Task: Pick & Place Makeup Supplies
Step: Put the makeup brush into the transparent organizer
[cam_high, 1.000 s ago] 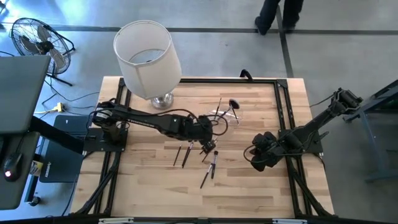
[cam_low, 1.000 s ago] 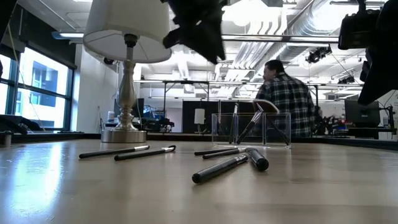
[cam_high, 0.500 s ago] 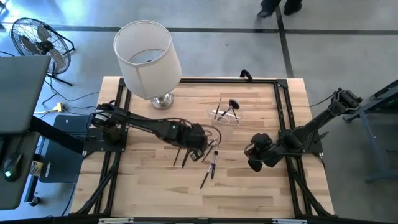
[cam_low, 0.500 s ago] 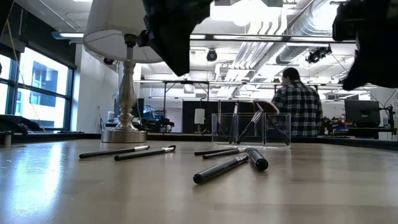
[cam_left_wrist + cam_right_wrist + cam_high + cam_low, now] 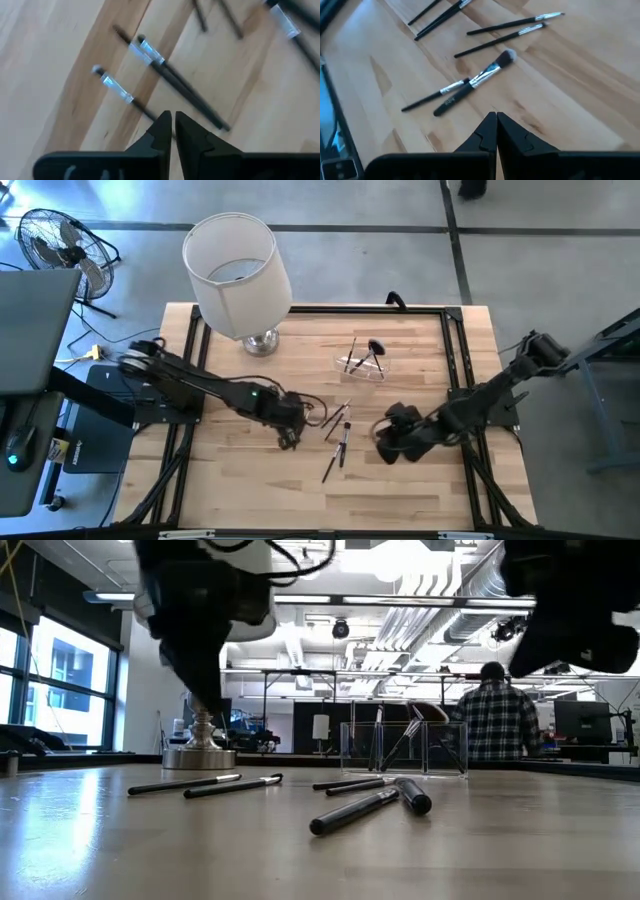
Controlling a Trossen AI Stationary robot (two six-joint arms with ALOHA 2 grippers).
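Several thin makeup brushes and pencils lie flat on the wooden table (image 5: 420,490). Two dark-handled ones with silver ferrules (image 5: 150,52) (image 5: 114,86) lie side by side at the centre left (image 5: 185,783). My left gripper (image 5: 173,119) hovers shut just above them (image 5: 288,439), pointing steeply down and clear of the table (image 5: 208,705). More of them lie in the middle (image 5: 342,432), among them a fluffy-headed brush (image 5: 492,67) crossing a black pencil (image 5: 451,101). My right gripper (image 5: 496,117) is shut, raised to their right (image 5: 384,447).
A clear plastic container (image 5: 365,366) holding a few brushes stands toward the far edge (image 5: 405,748). A lamp with a white shade (image 5: 238,265) stands at the far left, its metal base (image 5: 200,755) on the table. A person in a plaid shirt (image 5: 497,720) stands in the room behind.
My left gripper has gone down and toward the table's left and near edges, from over the middle brushes to above the two left ones. My right gripper has gone toward the table's left, closer to the middle brushes. No brush has moved.
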